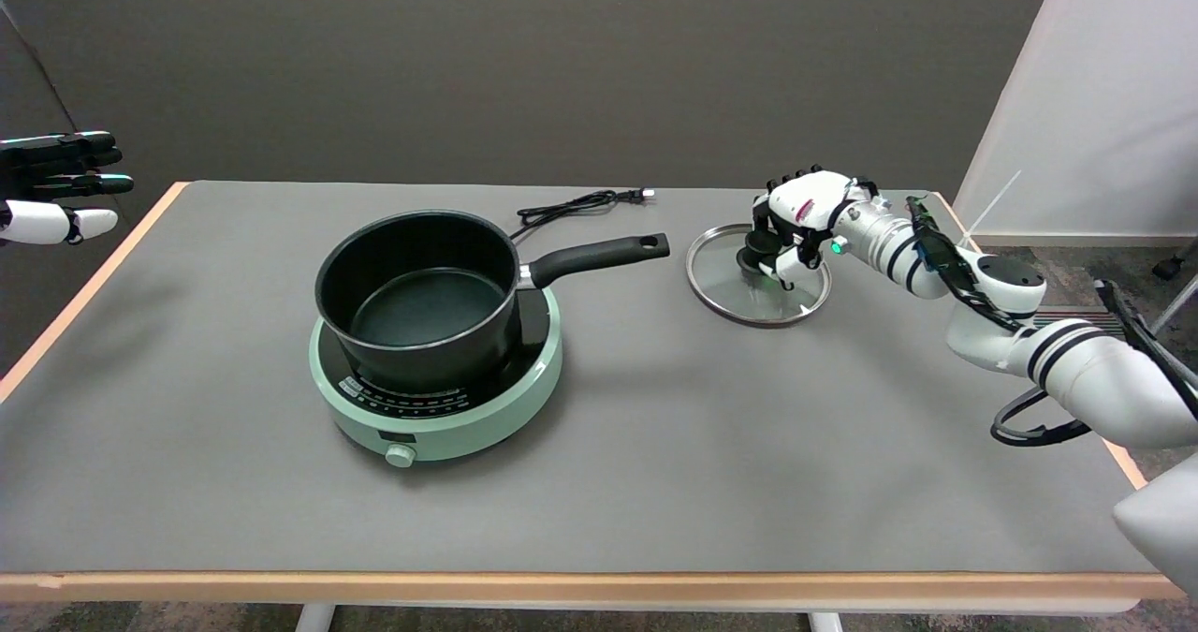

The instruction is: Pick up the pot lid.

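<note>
The glass pot lid (749, 297) with a metal rim lies flat on the grey table, to the right of the pot's handle. Its black knob (749, 257) sits at the lid's middle. My right hand (801, 214) reaches in from the right and is over the lid, its fingers curled down around the knob. The thumb and fingers look closed on the knob from both sides. The lid's rim still appears to rest on the table.
A black saucepan (421, 295) with a long handle (599, 256) stands on a mint-green induction cooker (449, 421) left of centre. Its black power cord (580, 204) lies behind. The idle left hand (56, 187) hangs at the upper left. The table's right edge (950, 209) is close to the lid.
</note>
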You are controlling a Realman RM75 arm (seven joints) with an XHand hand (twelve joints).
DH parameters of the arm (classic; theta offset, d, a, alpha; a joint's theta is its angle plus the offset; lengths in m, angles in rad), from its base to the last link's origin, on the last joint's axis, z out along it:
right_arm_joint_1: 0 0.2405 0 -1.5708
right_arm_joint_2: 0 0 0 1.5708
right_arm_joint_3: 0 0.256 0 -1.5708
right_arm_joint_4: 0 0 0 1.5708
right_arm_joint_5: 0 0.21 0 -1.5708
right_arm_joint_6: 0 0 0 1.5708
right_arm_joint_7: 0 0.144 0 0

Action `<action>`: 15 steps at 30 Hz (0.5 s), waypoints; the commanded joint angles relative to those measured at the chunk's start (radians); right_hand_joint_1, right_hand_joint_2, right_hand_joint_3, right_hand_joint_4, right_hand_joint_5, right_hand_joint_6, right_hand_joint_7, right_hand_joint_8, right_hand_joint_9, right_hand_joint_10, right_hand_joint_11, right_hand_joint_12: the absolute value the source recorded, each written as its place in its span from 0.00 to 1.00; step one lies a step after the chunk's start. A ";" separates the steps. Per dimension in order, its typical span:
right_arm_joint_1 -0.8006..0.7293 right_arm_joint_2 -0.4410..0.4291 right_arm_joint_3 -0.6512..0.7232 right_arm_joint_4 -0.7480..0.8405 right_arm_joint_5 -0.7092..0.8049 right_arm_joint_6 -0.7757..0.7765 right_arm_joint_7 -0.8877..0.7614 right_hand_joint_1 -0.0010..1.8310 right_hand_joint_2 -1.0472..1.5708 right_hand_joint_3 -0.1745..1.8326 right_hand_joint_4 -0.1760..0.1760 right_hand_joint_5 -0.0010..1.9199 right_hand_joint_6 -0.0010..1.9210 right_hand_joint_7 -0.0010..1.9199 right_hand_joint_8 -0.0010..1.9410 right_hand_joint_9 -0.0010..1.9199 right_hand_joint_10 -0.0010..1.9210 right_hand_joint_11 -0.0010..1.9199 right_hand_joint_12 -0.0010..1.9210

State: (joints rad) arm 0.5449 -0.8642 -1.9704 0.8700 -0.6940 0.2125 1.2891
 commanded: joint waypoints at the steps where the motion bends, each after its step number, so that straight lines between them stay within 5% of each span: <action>1: 0.001 0.006 0.007 -0.001 0.002 0.000 0.002 0.64 0.80 0.26 0.41 0.35 0.75 0.46 0.67 0.37 0.86 0.28 0.42; 15: -0.084 0.010 0.207 0.051 0.084 0.074 0.002 0.64 0.80 0.27 0.37 0.35 0.75 0.47 0.68 0.37 0.91 0.29 0.42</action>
State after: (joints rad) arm 0.5357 -0.8594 -1.9247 0.8761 -0.6864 0.2225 1.2900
